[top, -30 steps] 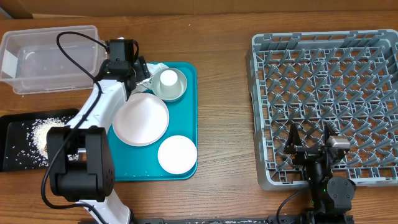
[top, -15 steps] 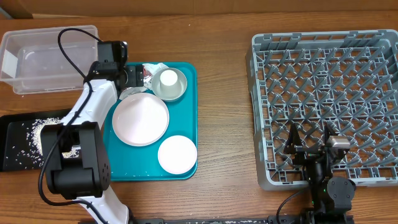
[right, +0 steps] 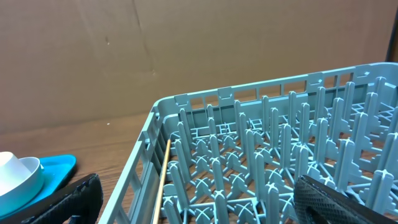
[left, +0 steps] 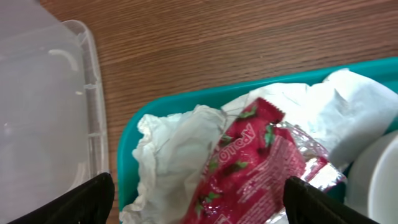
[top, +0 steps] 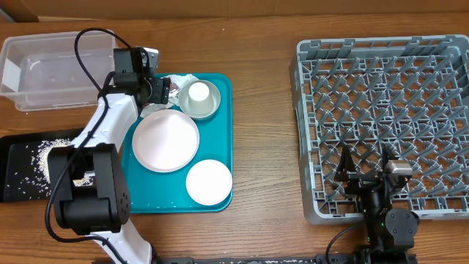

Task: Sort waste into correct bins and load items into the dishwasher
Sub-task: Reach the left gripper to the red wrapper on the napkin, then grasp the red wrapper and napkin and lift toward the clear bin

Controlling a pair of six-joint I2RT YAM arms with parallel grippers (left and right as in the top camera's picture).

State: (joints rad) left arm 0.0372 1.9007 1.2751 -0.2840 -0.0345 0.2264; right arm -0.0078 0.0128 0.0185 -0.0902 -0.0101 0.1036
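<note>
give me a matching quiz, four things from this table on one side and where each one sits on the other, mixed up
Things
1. red wrapper
2. rice
3. cup
4. small plate

Places
a. inside the bowl
b. scattered on the black tray
c. lying on the napkin
d. flat on the teal tray, at its near edge

Pairs: 1-c, 2-b, 3-a, 4-d
</note>
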